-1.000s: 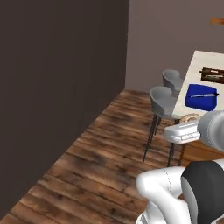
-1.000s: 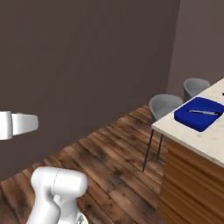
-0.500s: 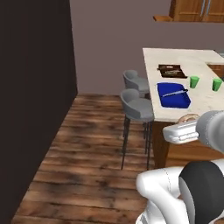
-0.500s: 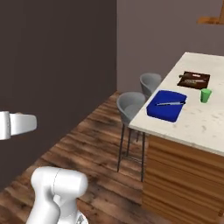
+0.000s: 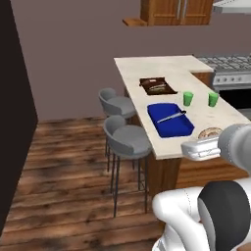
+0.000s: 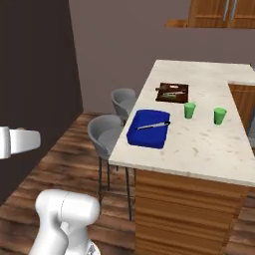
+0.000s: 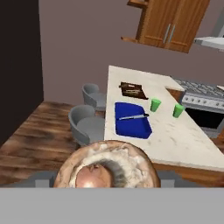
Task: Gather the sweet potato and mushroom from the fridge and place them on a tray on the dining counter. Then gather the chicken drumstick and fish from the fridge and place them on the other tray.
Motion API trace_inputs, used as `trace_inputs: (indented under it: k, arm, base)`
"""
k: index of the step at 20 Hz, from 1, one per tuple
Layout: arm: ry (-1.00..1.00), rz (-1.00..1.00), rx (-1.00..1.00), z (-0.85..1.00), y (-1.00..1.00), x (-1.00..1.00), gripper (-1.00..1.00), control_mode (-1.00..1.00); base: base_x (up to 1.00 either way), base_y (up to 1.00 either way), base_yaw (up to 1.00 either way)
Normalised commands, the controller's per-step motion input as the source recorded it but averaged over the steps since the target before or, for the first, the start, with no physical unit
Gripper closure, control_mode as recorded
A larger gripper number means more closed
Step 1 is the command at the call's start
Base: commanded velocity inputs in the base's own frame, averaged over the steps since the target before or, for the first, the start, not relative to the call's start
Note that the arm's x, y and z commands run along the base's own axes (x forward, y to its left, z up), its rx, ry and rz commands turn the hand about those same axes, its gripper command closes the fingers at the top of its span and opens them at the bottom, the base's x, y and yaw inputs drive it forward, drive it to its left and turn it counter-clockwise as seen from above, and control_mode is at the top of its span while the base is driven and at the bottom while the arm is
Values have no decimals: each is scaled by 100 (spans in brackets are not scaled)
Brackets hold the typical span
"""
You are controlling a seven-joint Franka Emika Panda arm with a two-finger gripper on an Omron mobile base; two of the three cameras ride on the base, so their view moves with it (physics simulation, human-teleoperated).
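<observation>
Gripper (image 7: 107, 181): jaws stand wide apart, closed against the two sides of a mushroom; the dark finger tips show as grey blocks at either flank of the cap in the hand view.
Mushroom (image 7: 107, 168): held in the gripper, brown-rimmed round cap with pale gills and a pinkish stem facing the hand camera; in the left base view it shows as a small tan disc (image 5: 210, 133) just beyond the white hand, over the near edge of the counter.
Dining counter (image 6: 209, 144): pale cream stone-look top on a wood base, L-shaped, running away from the robot toward the wall cabinets.
Blue tray (image 6: 148, 128): rectangular, deep blue, lying on the dining counter near its stool-side edge; contents: one slim grey utensil (image 6: 153, 125) laid diagonally across it.
Dark tray (image 6: 172, 92): brown rectangular board farther along the counter, apart from the blue tray; contents: a few small items, too small to identify.
Green cups (image 6: 190, 110): two, upright, on the counter beside the blue tray, well apart from each other.
Stools (image 6: 106, 137): two grey round-backed seats on thin dark legs, side by side against the counter's long edge, on the wood plank floor.
Range (image 5: 230, 73): steel cooktop and oven front at the far right end of the counter.
Wall cabinets (image 7: 173, 24): wood doors with metal bar handles, above the counter's far end.
</observation>
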Motion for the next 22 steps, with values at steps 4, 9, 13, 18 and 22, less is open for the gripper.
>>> trace_inputs:
  k: [4,9,13,18,22]
  arm:
    - [0,0,0,0,0,0,100,100]
    - [0,0,0,0,0,0,100,100]
    - [0,0,0,0,0,0,100,100]
    - [0,0,0,0,0,0,100,100]
    - [0,0,0,0,0,0,100,100]
  base:
    - [41,13,-42]
    - [6,63,-48]
    - [0,69,-49]
    - [4,65,-49]
    - [16,76,-47]
